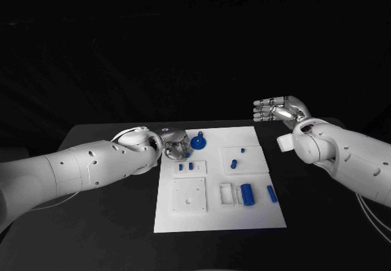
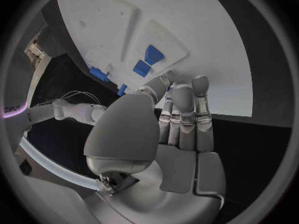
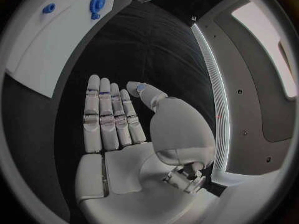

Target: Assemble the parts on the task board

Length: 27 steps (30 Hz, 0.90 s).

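White task board (image 1: 248, 217) in middle of black table (image 1: 98, 226), long side running away from me. On it: blue gear-like round part with a short stem (image 1: 199, 140) near the far left corner; small blue peg (image 1: 242, 150) and another short blue piece (image 1: 234, 164) on the raised far-right tile; two small blue pieces (image 1: 186, 166) on the left middle tile; a bigger blue block (image 1: 247, 193) and a slim blue piece (image 1: 272, 193) side by side at the near right, next to a white open frame (image 1: 226, 193). Plain white square plate with holes (image 1: 189, 195) at near left.

My left hand (image 1: 174, 148) is low at the board's left edge, just beside the gear part and the two small pieces. In the left wrist view my fingers (image 2: 185, 112) lie straight and close together, tips right at the board's edge; thumb tip up against the index fingertip, a small blue piece between them. Reads as mostly closed, with a small blue piece at the fingertips; can't tell if the tips touch the board.

My right hand (image 1: 279, 109) is raised off beyond the board's far right corner, well apart from every part. Right wrist view shows its palm flat, fingers (image 3: 106, 114) extended together, thumb (image 3: 144, 93) apart, empty over bare table. Gear part (image 3: 97, 2) and a small blue peg (image 3: 49, 8) sit on the board far from it.
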### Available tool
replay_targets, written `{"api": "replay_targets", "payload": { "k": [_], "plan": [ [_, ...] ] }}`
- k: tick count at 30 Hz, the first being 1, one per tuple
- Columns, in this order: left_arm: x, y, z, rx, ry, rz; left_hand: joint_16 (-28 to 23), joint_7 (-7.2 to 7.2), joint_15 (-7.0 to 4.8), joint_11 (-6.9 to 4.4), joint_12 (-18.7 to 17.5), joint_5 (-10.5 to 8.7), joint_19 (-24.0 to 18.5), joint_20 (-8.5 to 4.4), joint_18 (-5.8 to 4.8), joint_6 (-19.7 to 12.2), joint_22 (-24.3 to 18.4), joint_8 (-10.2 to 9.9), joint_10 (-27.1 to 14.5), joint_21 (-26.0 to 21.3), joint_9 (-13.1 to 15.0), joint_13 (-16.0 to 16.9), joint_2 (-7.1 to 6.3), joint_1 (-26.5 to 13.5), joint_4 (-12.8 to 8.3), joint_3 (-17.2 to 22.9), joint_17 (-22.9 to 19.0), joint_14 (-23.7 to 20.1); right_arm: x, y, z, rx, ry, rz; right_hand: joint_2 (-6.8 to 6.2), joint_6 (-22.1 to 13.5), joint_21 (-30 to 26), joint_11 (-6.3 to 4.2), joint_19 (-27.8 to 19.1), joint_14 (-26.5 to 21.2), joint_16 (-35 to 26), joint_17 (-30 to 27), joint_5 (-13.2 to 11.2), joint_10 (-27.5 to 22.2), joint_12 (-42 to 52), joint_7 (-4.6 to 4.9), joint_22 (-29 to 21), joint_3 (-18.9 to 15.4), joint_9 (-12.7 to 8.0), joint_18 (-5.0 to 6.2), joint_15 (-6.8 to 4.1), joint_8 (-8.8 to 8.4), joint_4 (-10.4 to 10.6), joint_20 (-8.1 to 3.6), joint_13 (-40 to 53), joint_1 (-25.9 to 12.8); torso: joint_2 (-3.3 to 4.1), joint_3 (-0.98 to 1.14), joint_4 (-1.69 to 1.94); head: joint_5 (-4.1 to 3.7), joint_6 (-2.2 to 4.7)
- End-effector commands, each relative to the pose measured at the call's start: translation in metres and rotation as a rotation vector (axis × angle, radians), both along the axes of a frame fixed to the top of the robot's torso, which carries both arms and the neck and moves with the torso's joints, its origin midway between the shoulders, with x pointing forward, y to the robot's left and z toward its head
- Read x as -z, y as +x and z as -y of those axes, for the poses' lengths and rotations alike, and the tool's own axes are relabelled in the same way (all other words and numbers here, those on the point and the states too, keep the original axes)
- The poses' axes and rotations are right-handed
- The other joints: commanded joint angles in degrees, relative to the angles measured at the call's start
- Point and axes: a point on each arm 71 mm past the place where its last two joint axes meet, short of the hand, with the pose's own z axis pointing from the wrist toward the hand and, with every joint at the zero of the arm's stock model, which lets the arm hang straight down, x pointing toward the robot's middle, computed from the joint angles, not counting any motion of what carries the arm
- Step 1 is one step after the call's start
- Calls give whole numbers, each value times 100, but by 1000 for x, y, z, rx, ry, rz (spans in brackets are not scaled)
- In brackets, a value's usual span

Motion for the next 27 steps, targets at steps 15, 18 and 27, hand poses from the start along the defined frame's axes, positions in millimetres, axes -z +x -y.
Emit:
{"api": "replay_targets", "payload": {
  "k": [15, 18, 27],
  "plan": [
    [-3, 3, -19, -33, -5, 32, -28, -11, 69, 71, -27, -22, 5, 29, 51, -199, 104, 29, -267, -60, -4, -1, -127, 120, -18, -180, -10, -52, 0, -5, 0, -86, -198, 35, -181, 284, 516, -128, 822, 877, 312, 460, -24, 188, -31, -96, 230, -1159, 22, 91, -341, 28, -214, -342, -2, 224, -4, 3, -3, -47, 72],
    [-3, 5, -28, -56, -8, 31, -45, 8, 65, 80, -28, -1, -11, 25, 49, -201, 107, 29, -290, -72, -4, -1, -121, 151, -36, -182, -15, -87, 2, -8, 0, -115, -277, 44, -133, 465, 1024, -279, 1300, 1415, 688, 989, -72, 534, -17, -174, 524, -1397, 29, 52, -575, 27, -307, -604, 11, 327, -7, 1, -4, -131, 118],
    [-24, 17, -59, -222, -301, 56, -1200, 186, -43, -54, -26, -19, -559, -60, -116, 236, 56, 32, 346, -421, 5, -2, 26, 127, -23, 111, -481, -558, 10, -16, -6, -185, -619, 89, -74, 671, 2588, -479, 1509, 1262, 2776, 3721, -150, 942, -27, -281, 1748, -1223, 49, -18, -835, 16, -438, -923, 37, 350, -8, 2, -8, -265, 210]
  ]
}}
